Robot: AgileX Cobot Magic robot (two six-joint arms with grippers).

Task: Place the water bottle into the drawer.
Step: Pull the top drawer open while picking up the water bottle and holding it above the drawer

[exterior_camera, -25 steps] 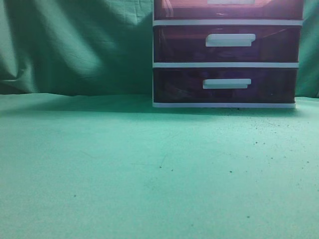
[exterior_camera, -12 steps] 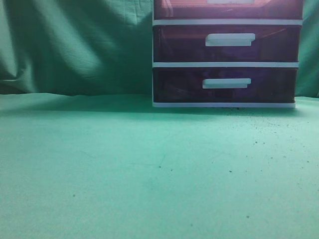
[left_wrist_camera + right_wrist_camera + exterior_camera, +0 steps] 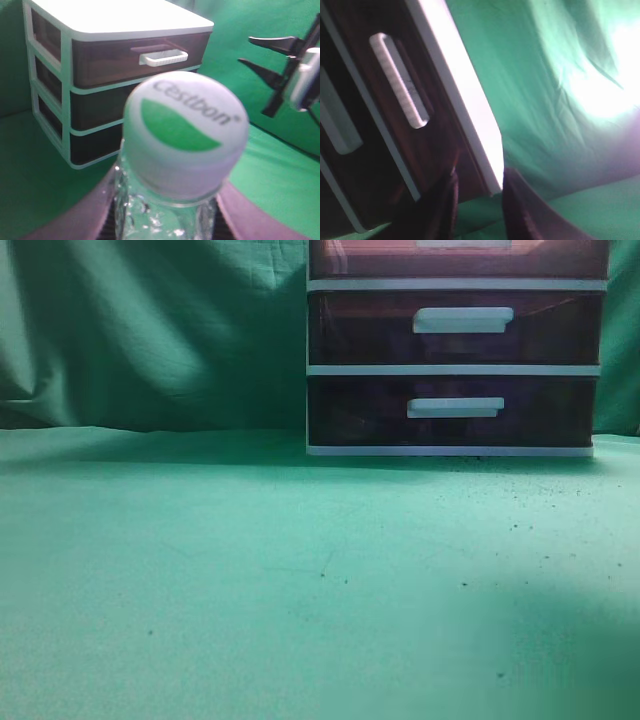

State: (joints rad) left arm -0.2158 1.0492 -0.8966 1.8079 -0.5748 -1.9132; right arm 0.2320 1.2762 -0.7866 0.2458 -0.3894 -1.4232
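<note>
In the left wrist view my left gripper (image 3: 167,210) is shut on the clear water bottle (image 3: 150,220), one finger on each side of its neck. The bottle's white cap (image 3: 185,132) with a green mark fills the middle of the view. Beyond it stands the white-framed drawer unit (image 3: 125,17). Its top reddish drawer (image 3: 115,62) is closed and has a white bar handle (image 3: 164,57). My right gripper (image 3: 246,50) is open and empty in the air to the right of the unit. In the right wrist view it (image 3: 477,200) sits close to the unit's top corner, near the drawer's handle (image 3: 400,82).
In the exterior view the drawer unit (image 3: 455,370) stands at the back right on the green cloth (image 3: 250,570), with two darker drawers (image 3: 455,335) below the top one. Green cloth hangs behind. Neither arm shows in that view.
A shadow has spread over the cloth at the bottom right of the exterior view. The drawer unit has not moved.
</note>
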